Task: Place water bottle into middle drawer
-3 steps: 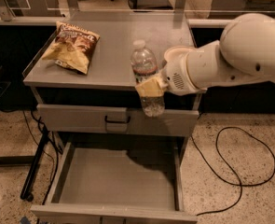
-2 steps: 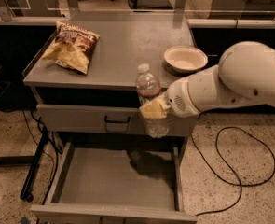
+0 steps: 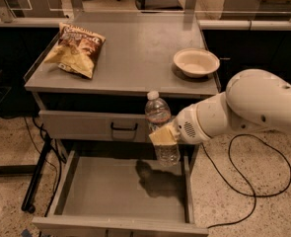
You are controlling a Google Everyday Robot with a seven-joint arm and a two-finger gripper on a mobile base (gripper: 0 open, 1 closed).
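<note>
Water bottle (image 3: 158, 113): upright, held above the right rear of the open drawer (image 3: 105, 191), clear of its floor | gripper (image 3: 163, 136): we see it clamped round the bottle's middle, over the drawer's right side | risk: we judge that releasing from this height could topple the bottle, or its base could catch the drawer's right wall.

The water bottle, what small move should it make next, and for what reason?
Probably lower the water bottle straight down. The gripper, over the rear right of the open middle drawer, holds it upright in its jaws; the bottle's base hangs above the bare drawer floor, not yet on it.
</note>
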